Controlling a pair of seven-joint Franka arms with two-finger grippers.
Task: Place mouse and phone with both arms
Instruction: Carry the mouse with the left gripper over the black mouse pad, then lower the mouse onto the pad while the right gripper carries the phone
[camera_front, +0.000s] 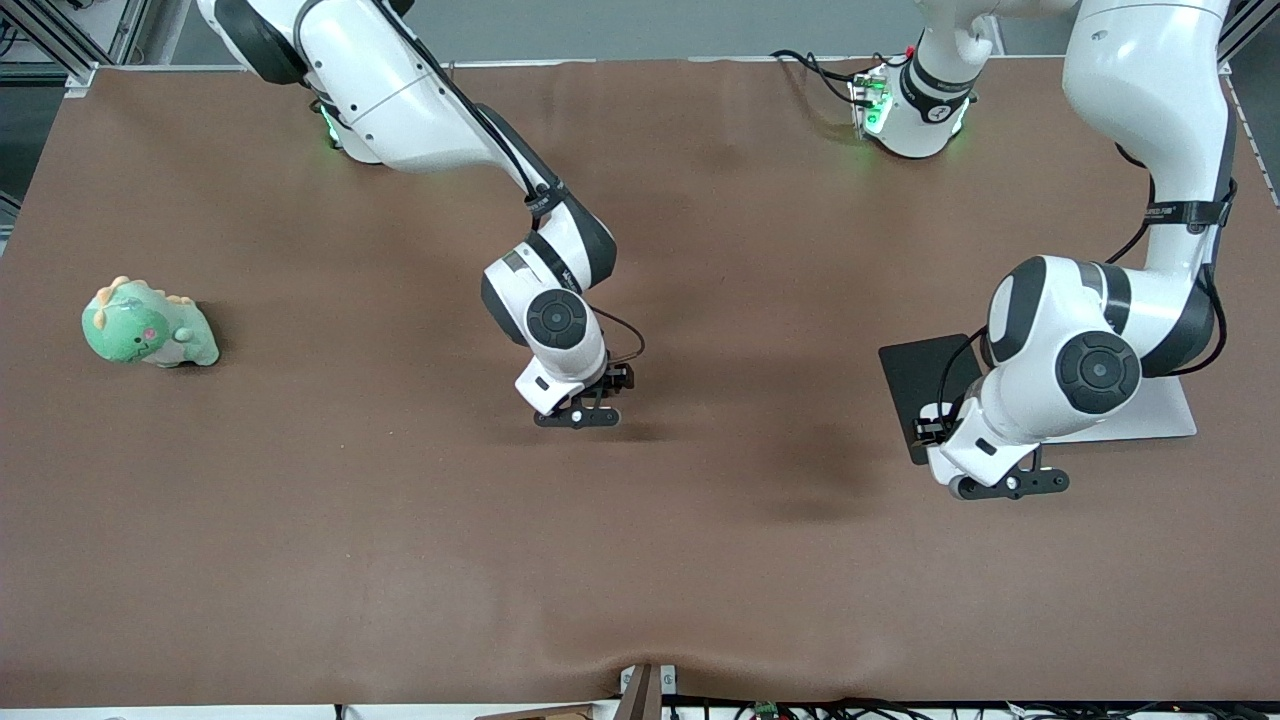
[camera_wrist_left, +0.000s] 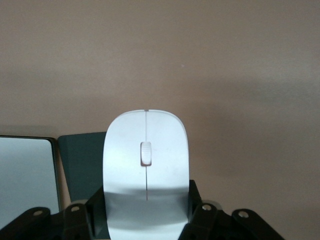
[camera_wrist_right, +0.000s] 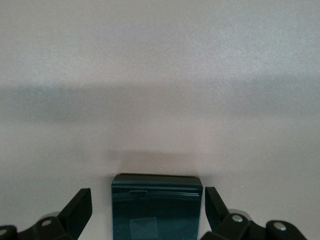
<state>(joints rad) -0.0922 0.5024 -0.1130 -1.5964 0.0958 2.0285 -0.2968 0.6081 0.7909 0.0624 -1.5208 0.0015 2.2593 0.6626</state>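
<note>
Left arm bent low, left pincer (camera_front: 1010, 484) clamping the mouse (camera_wrist_left: 145, 165) over the mouse pad (camera_front: 920, 385) edge, right arm reaching mid-desk (camera_front: 700, 560), right pincer (camera_front: 578, 417) spread wide, the phone (camera_wrist_right: 156, 207) between its fingers.

I see the table (camera_front: 330, 560) covered in a brown cloth, straight along its camera-side edge. A green dinosaur toy (camera_front: 148, 326) sits on it toward the right arm's end. Toward the left arm's end lie a black mouse pad (camera_front: 918, 385) and, beside it, a pale flat sheet (camera_front: 1165, 415).
</note>
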